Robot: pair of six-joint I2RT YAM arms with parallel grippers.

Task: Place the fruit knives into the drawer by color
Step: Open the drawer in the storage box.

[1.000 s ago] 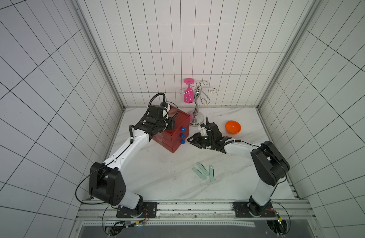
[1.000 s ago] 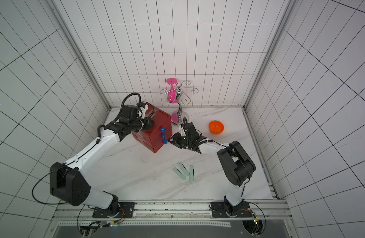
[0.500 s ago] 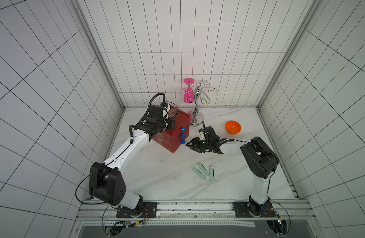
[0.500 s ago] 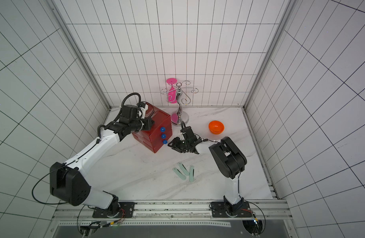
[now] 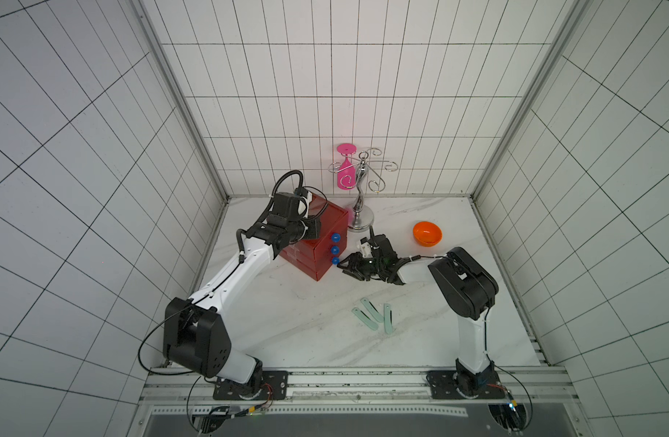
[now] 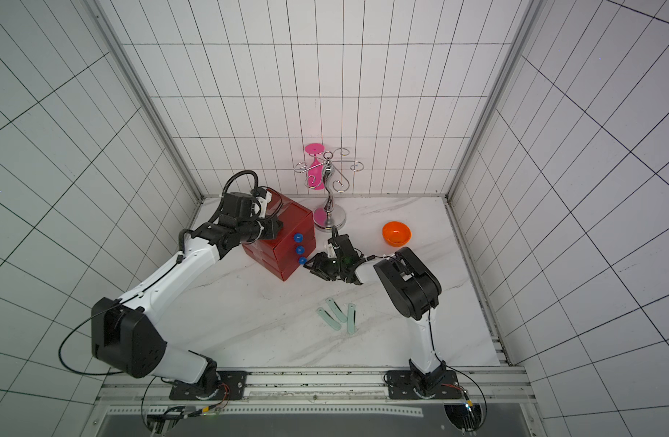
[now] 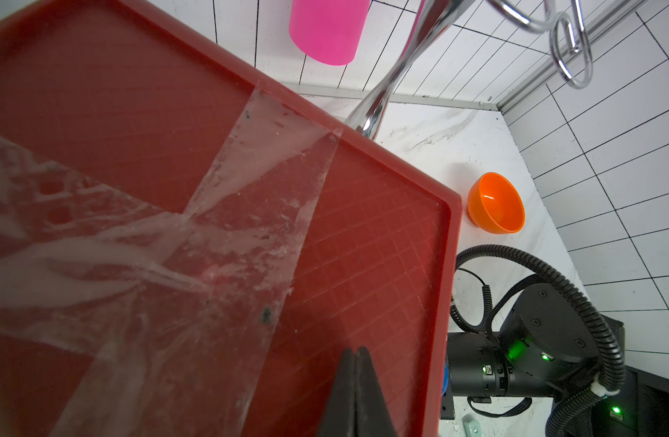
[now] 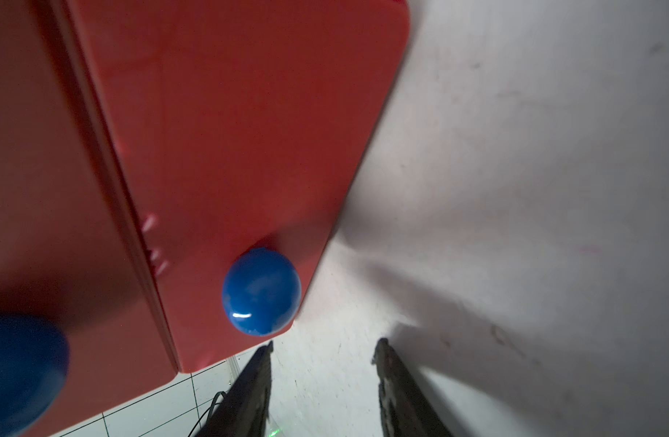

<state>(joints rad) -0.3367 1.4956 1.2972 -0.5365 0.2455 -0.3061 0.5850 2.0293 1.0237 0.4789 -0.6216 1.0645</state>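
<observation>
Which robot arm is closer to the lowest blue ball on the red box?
Right. The right end effector is open just in front of the lowest blue ball, not touching. The left end effector, shut, is up on the red box.

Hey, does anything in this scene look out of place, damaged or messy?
Yes. The top of the red drawer chest bears wrinkled, crossing strips of clear tape with whitish smears, as if patched. Nothing else looks spilled or broken.

Red drawer (image 5: 321, 266) (blue knobs (image 5: 335, 249)), mint knives (image 5: 371, 309)
</observation>
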